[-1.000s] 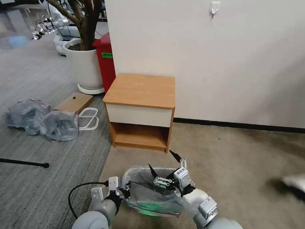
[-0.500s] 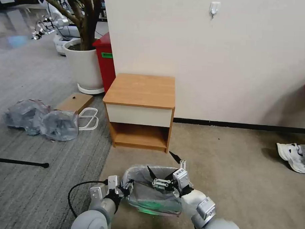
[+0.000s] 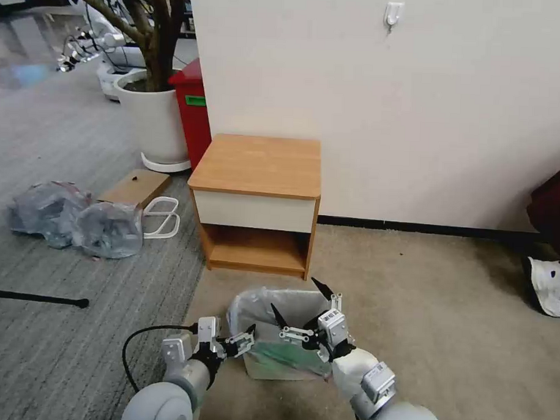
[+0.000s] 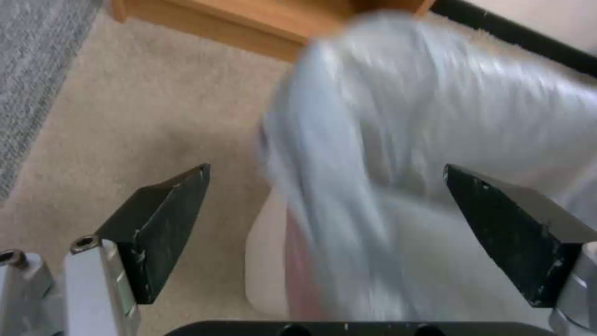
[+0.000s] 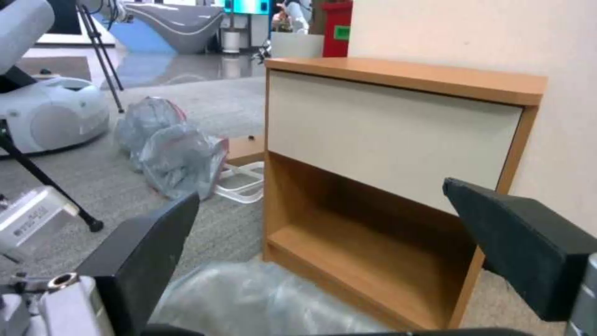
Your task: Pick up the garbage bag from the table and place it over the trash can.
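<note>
Your left gripper (image 3: 246, 339) sits spread at the trash can's (image 3: 268, 369) left edge, pinching nothing; in the left wrist view its 2 black fingers (image 4: 162, 224) stand wide apart with the garbage bag (image 3: 261, 307) blurred between and beyond them. Your right gripper (image 3: 298, 308) hangs over the can's right side, also spread, one finger reaching into the mouth and the other pointing up toward the table (image 3: 257, 166); its wrist view looks straight at the white drawer front and the open niche, with crumpled bag film low in the frame.

The bag is off the table and bunched on the can, which stands on the tan floor just in front of the table. It is heaped over the far rim and the left corner; the film hangs down over the near wall of the can too, with green showing through it and only the lower strip bare.

Here is the relation that matters: the loose film lies just ahead of the left gripper and toward the table from it, with the can's long axis running left to right between your 2 grippers. Left looks the nearer one to that bunched corner.
</note>
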Tool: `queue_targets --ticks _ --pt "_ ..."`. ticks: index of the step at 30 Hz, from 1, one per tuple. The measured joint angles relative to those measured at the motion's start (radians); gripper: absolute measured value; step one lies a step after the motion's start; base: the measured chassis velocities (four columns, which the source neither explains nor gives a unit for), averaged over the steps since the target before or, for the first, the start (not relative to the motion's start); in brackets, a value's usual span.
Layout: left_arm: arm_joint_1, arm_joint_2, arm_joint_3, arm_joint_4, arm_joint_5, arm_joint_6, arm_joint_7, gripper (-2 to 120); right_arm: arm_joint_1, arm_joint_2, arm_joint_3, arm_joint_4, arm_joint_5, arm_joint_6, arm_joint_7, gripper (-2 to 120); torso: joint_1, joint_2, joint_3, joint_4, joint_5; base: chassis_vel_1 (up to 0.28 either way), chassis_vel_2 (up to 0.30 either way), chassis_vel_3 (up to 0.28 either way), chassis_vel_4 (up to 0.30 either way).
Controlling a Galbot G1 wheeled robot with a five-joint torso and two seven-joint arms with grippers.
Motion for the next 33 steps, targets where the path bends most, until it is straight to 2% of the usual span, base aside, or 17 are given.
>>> queue_targets --ticks 9,11,13,14,15,17,20,21,23,27,33 --pt "0.019 0.006 -0.021 -0.054 0.008 -0.022 0.017 95 -0.005 0.012 0.005 -0.001 -0.001 0.011 0.018 100 0.0 0.0 0.0 0.0002 0.0002 0.0 0.0 0.0 0.0" --pt "0.031 0.002 -0.035 -0.072 0.05 -0.133 0.055 93 -0.015 0.045 0.015 -0.013 0.012 0.031 0.074 100 0.0 0.0 0.0 0.0002 0.0002 0.0 0.0 0.0 0.0" --pt "0.039 -0.011 -0.064 -0.091 0.144 -0.305 0.077 90 -0.039 0.109 0.041 -0.031 0.055 0.055 0.18 100 0.0 0.0 0.0 0.0001 0.0002 0.0 0.0 0.0 0.0" --pt "0.039 -0.011 -0.064 -0.091 0.144 -0.305 0.077 90 -0.039 0.109 0.041 -0.031 0.055 0.055 0.18 100 0.0 0.0 0.0 0.0001 0.0002 0.0 0.0 0.0 0.0" --pt "0.044 -0.015 -0.081 -0.091 0.22 -0.384 0.078 88 -0.05 0.144 0.075 -0.056 0.062 0.099 0.22 100 0.0 0.0 0.0 0.0002 0.0003 0.0 0.0 0.0 0.0" --pt "0.047 -0.014 -0.087 -0.09 0.249 -0.406 0.078 87 -0.054 0.157 0.096 -0.073 0.058 0.125 0.229 100 0.0 0.0 0.0 0.0001 0.0003 0.0 0.0 0.0 0.0" --pt "0.055 -0.007 -0.092 -0.011 0.339 -0.545 0.118 94 -0.054 0.182 0.163 -0.152 0.032 0.218 0.236 100 0.0 0.0 0.0 0.0001 0.0002 0.0 0.0 0.0 0.0" --pt "0.055 -0.007 -0.092 -0.011 0.339 -0.545 0.118 94 -0.054 0.182 0.163 -0.152 0.032 0.218 0.236 100 0.0 0.0 0.0 0.0001 0.0002 0.0 0.0 0.0 0.0" --pt "0.05 -0.008 -0.091 0.061 0.385 -0.614 0.148 99 -0.049 0.189 0.184 -0.19 0.032 0.25 0.236 100 0.0 0.0 0.0 0.0002 0.0002 0.0 0.0 0.0 0.0" --pt "0.032 -0.015 -0.078 0.122 0.374 -0.665 0.164 100 -0.046 0.201 0.201 -0.213 0.033 0.273 0.233 100 0.0 0.0 0.0 0.0002 0.0002 0.0 0.0 0.0 0.0" --pt "0.023 -0.021 -0.077 0.142 0.37 -0.686 0.17 100 -0.046 0.208 0.203 -0.216 0.032 0.277 0.229 100 0.0 0.0 0.0 0.0002 0.0003 0.0 0.0 0.0 0.0"
